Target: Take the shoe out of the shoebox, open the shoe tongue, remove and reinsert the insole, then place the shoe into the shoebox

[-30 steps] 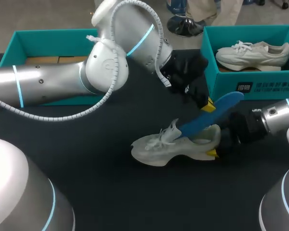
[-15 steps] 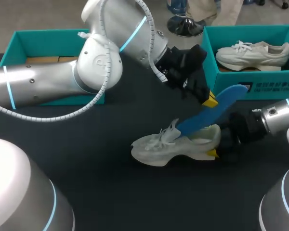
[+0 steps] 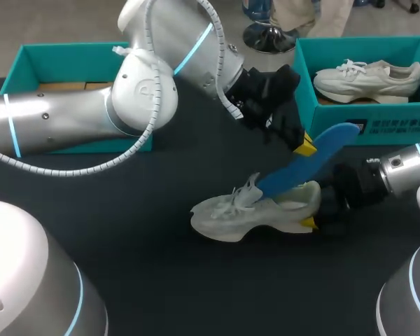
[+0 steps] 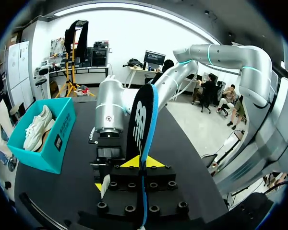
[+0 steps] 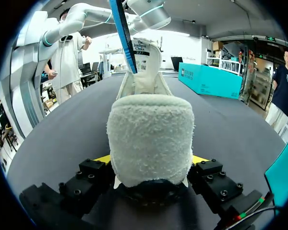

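A white shoe [image 3: 252,210] stands on its sole on the black table [image 3: 196,287], toe pointing toward the robot's left and heel toward its right. The right gripper [image 3: 313,213] is clamped on the heel: in the right wrist view both yellow-tipped fingers [image 5: 102,159] press the padded heel collar from either side, and the tongue [image 5: 145,52] stands raised ahead of it. A blue insole [image 3: 315,164] slants up out of the shoe, its lower end in the opening beside the tongue and its upper end in the air near the shoebox [image 3: 322,119] at the right. The left arm reaches in from the left past the middle, and the left gripper [image 3: 304,148] is closed on the upper part of the insole; the left wrist view shows the insole edge-on, pinched between the two yellow tips, dark on one face with a blue rim. The shoebox on the right holds a second white shoe [image 3: 367,77]. Another teal shoebox [image 3: 17,66] sits at the far left of the table, partly hidden behind the left arm.
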`<state>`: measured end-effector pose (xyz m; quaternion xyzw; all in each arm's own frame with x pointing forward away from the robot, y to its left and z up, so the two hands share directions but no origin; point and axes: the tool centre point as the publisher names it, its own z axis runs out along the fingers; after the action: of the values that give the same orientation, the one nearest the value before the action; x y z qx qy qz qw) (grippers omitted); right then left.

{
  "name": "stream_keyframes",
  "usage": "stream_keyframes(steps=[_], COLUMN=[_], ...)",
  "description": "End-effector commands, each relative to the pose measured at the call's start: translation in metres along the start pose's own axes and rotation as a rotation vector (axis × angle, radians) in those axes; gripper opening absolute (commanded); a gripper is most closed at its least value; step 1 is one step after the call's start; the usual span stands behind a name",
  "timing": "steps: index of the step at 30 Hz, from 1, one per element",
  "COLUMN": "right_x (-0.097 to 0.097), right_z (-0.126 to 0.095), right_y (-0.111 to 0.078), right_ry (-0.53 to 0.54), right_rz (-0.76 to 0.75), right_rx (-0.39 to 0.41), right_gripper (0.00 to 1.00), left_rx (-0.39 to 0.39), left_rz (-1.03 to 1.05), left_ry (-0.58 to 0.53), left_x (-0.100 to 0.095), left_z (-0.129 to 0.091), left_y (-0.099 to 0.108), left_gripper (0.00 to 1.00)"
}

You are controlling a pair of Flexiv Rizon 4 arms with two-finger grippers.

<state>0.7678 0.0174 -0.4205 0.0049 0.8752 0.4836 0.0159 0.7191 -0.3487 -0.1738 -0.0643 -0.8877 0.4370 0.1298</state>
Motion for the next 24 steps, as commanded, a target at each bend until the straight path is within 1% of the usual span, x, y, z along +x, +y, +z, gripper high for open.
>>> stream_keyframes(steps=[1, 4, 5, 8, 14, 18, 24], right_x=[0.000, 0.000, 0.000, 0.000, 0.000, 0.000, 0.000], right_z=[0.003, 0.003, 0.003, 0.003, 0.003, 0.003, 0.003], right_y=[-0.001, -0.001, -0.001, -0.001, -0.001, -0.001, -0.001], right_ry=[-0.001, -0.001, -0.001, -0.001, -0.001, -0.001, -0.001], right_rz=[0.001, 0.001, 0.001, 0.001, 0.001, 0.001, 0.001], right_rx=[0.005, 0.005, 0.005, 0.005, 0.005, 0.005, 0.005], right_gripper=[0.00, 0.00, 0.00, 0.00, 0.00, 0.00, 0.00], left_rx=[0.002, 0.002, 0.029, 0.063, 0.163, 0.220, 0.297], left_rz=[0.001, 0.001, -0.028, -0.056, -0.140, -0.188, -0.235], left_ry=[0.000, 0.000, 0.014, 0.015, 0.049, 0.079, 0.121], left_x=[0.001, 0.001, 0.004, 0.012, 0.030, 0.041, 0.056], left_z=[0.000, 0.000, -0.002, -0.008, -0.027, -0.038, -0.055], left_y=[0.001, 0.001, -0.003, -0.012, -0.037, -0.048, -0.058], left_gripper=[0.00, 0.00, 0.00, 0.00, 0.00, 0.00, 0.00])
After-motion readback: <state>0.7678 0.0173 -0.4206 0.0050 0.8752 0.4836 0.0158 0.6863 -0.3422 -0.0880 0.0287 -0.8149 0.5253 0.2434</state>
